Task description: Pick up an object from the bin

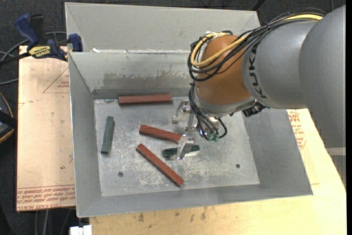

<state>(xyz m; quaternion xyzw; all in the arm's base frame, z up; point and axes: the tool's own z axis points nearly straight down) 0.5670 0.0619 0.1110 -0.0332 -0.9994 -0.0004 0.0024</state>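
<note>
My gripper point(185, 132) hangs low over the middle of the bin, open, under the orange wrist cover. One silver finger point(180, 114) stands toward the back and the other point(189, 148) toward the front. The right end of a short red-brown bar point(158, 132) lies between them. A small dark green block point(172, 153) lies flat beside the front finger, touching or nearly touching it. A longer red-brown bar point(159, 164) lies diagonally just left of and in front of that block.
Another red-brown bar point(144, 99) lies along the back wall. A grey-green bar point(107, 135) lies near the left wall, pointing front to back. The arm and its cables cover the bin's back right part.
</note>
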